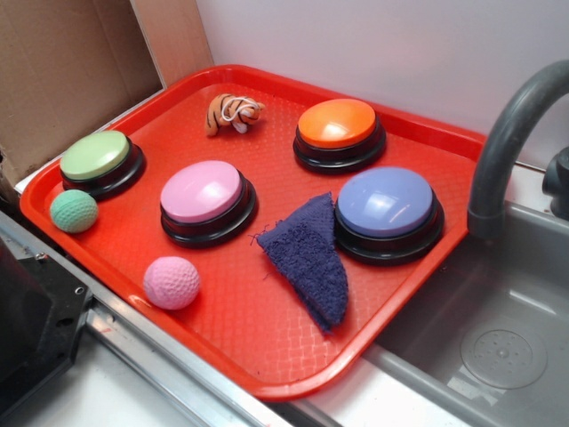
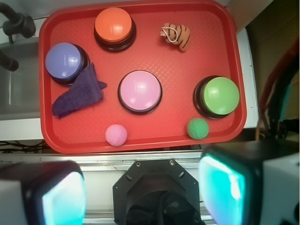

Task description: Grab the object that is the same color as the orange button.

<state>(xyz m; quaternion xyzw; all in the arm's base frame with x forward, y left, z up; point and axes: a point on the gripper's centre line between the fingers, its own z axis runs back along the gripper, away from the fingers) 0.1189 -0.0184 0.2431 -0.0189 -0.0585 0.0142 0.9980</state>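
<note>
The small plush tiger (image 1: 233, 112) (image 2: 176, 35), orange with dark stripes, lies on its side at the back of the red tray (image 1: 267, 347) (image 2: 154, 140). The orange button (image 1: 338, 132) (image 2: 114, 27) stands a little way off on the same far side of the tray. My gripper (image 2: 143, 187) is open and empty, its two teal pads (image 2: 225, 185) spread wide. It hangs high above the robot base, off the tray's near edge and far from the tiger. The exterior view does not show the gripper.
On the tray also stand a pink button (image 1: 204, 200) (image 2: 139, 90), a blue button (image 1: 388, 211) (image 2: 66, 62) and a green button (image 1: 100, 160) (image 2: 219, 96). A dark blue cloth (image 1: 311, 258) (image 2: 77, 91), a pink ball (image 1: 172, 282) (image 2: 116, 135) and a green ball (image 1: 73, 211) (image 2: 197, 128) lie there too. A sink with a grey faucet (image 1: 507, 133) is beside the tray.
</note>
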